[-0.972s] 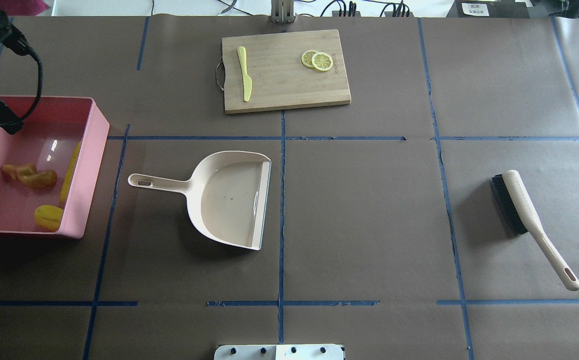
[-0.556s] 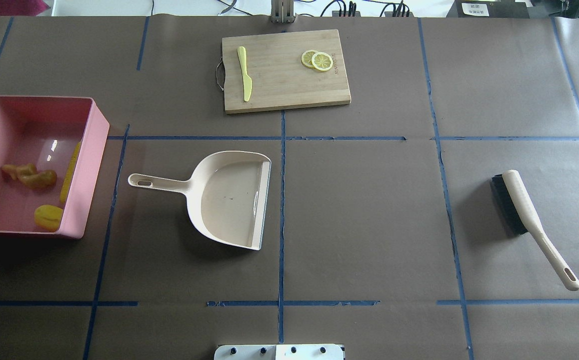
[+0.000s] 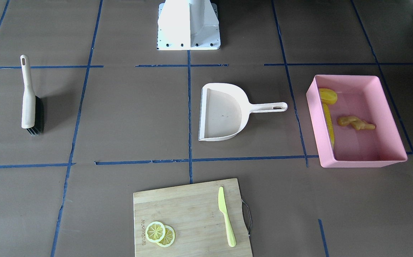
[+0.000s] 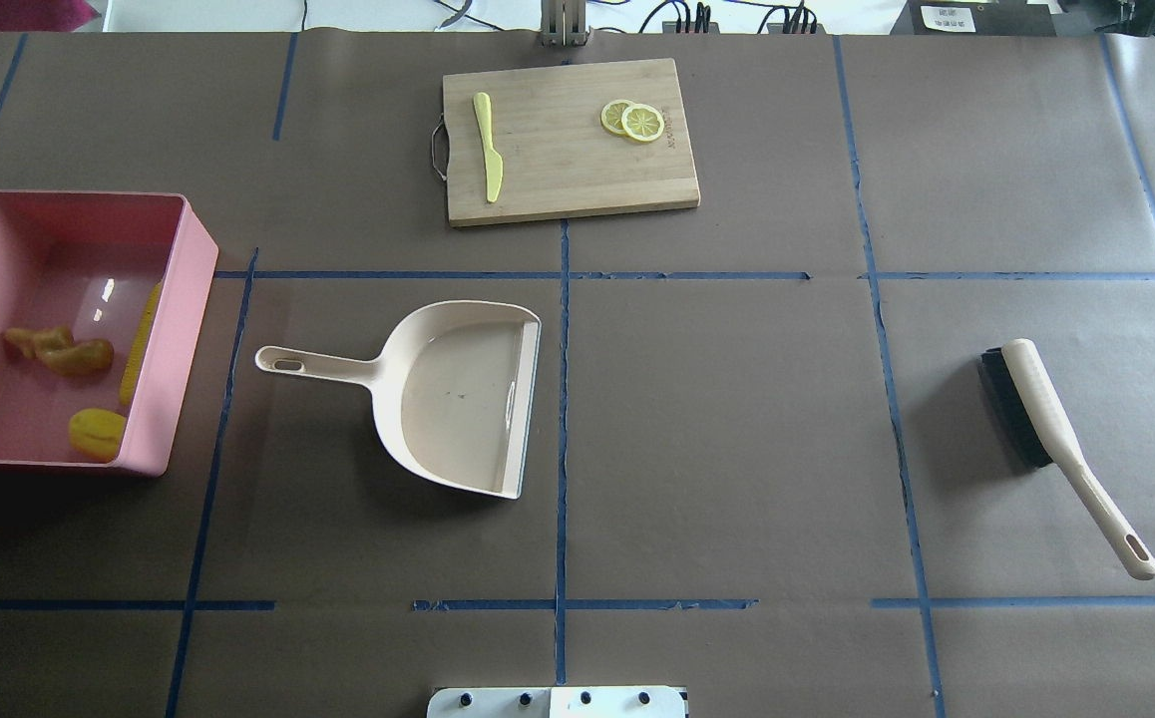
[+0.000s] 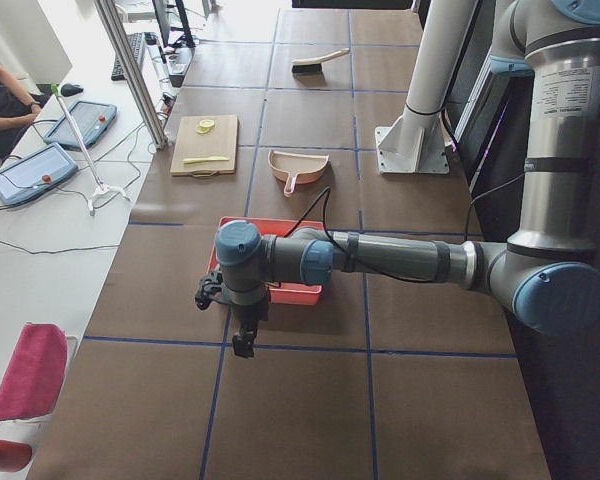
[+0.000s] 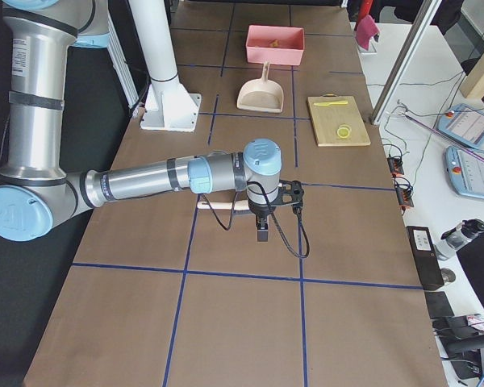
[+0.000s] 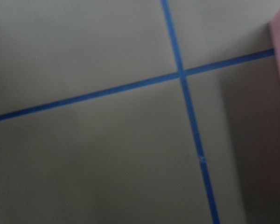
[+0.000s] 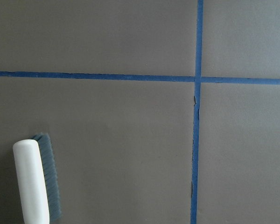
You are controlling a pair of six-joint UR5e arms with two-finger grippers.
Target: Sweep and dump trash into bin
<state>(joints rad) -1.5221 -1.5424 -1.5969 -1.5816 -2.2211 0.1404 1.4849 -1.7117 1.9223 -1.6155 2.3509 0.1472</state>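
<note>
Corn cob (image 4: 142, 339), potato lump (image 4: 96, 433), ginger root (image 4: 59, 351) all inside bin (image 4: 200, 249), left of overhead frame. Dustpan (image 4: 458, 399) empty, brush (image 4: 1046, 419) lying on desk. Task looks done. Left end effector (image 5: 243, 340), right end effector (image 6: 262, 232): spread or pressed together, cannot tell.

Bright, even light fills the fixed views, all sharp. A small white glare sits on the floor of the bin (image 4: 191, 299), and a broad dark shadow lies on the bench (image 4: 737, 419) beside it. The brush (image 3: 28, 103) and dustpan (image 4: 458, 399) cast soft shadows. Below the left claw (image 5: 242, 346), the wrist view is blurred and dim; below the right claw (image 6: 262, 235), crisp.
</note>
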